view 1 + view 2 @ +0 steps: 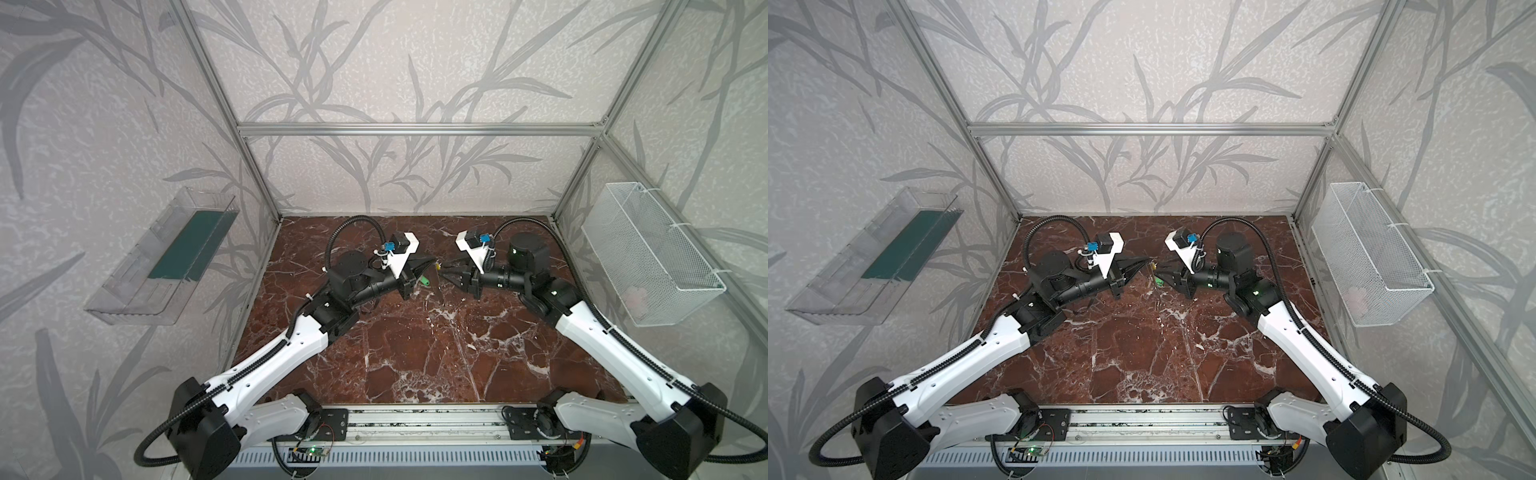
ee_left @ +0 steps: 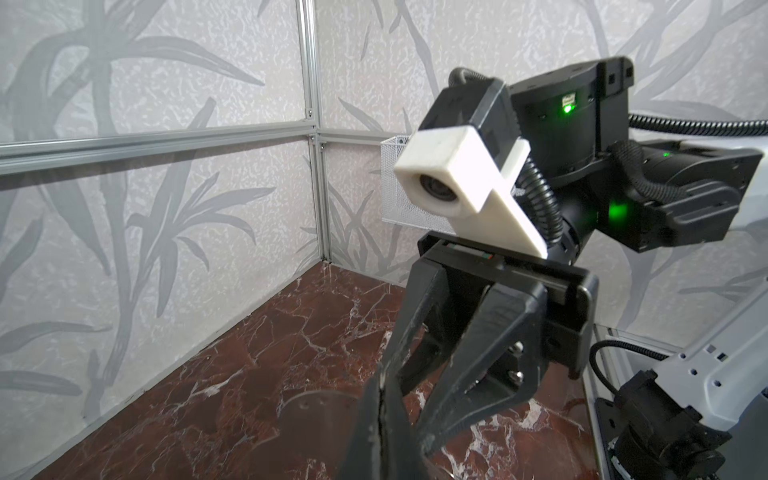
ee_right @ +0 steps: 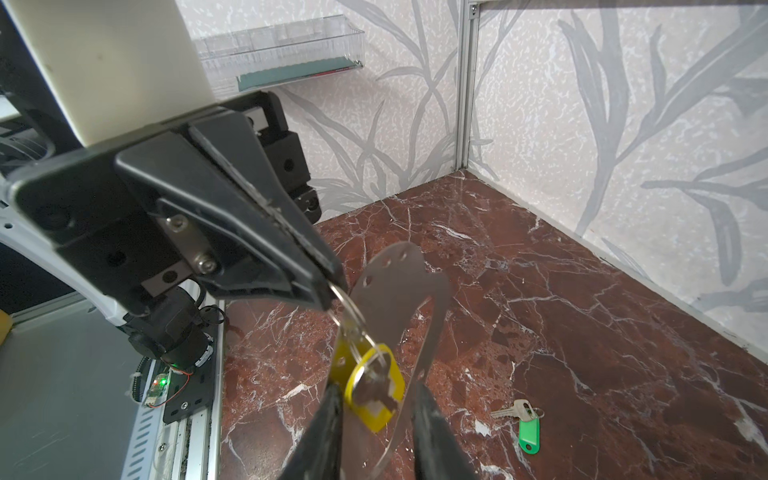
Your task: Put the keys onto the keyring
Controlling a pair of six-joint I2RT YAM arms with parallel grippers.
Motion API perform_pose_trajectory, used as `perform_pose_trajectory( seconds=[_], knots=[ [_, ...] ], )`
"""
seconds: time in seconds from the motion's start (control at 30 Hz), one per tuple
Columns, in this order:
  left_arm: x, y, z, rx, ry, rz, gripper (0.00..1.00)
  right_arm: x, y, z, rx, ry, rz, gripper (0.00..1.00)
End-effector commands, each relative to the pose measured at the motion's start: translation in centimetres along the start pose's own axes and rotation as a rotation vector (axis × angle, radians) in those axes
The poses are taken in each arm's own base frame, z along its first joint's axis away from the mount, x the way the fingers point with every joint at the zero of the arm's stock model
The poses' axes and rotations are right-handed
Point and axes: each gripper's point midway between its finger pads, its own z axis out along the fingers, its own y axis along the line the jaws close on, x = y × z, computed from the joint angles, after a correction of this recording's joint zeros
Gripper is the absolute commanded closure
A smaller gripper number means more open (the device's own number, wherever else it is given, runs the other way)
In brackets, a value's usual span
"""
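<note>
One yellow-tagged key (image 3: pixel 384 411) pinched by left hand (image 3: pixel 330 291), keyring (image 3: pixel 395 299) flanked by half-parted right hand (image 3: pixel 376 384), hold unclear, green-tagged key (image 3: pixel 527 428) on counter's (image 3: pixel 582 311) rear half.

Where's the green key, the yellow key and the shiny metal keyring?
green key (image 3: pixel 528 434): right wrist view, on its green tag.
yellow key (image 3: pixel 372 417): right wrist view, on its yellow tag.
keyring (image 3: pixel 399 286): right wrist view, beside its holes.

Keyring (image 3: pixel 392 274): flat grey metal plate, small edge holes, large cutout; upright, raised.
Yellow-tagged key (image 3: pixel 374 386): silvery, dangling against plate by split ring, possibly threaded through.
Green-tagged key (image 3: pixel 527 432): flat on marble tabletop (image 3: pixel 582 332), well apart.
</note>
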Motion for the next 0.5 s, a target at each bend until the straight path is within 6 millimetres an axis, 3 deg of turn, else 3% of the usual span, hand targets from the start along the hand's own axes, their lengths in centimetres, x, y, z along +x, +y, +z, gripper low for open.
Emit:
perform_pose_trajectory(
  seconds=[0.0,0.37,0.47],
  knots=[
    [-1.9,-0.6,-0.4,0.033,-0.079,0.005,1.0,-1.5,0.8,-0.2,-0.032,-0.055,-0.014,0.75],
    [-1.7,-0.7,-0.3,0.045,-0.082,-0.012,1.0,-2.2,1.6,-0.1,-0.088,-0.071,-0.023,0.98],
    [-1.6,-0.7,-0.2,0.047,-0.084,-0.014,1.0,-2.2,1.9,0.0,-0.107,-0.069,-0.027,1.0]
  ],
)
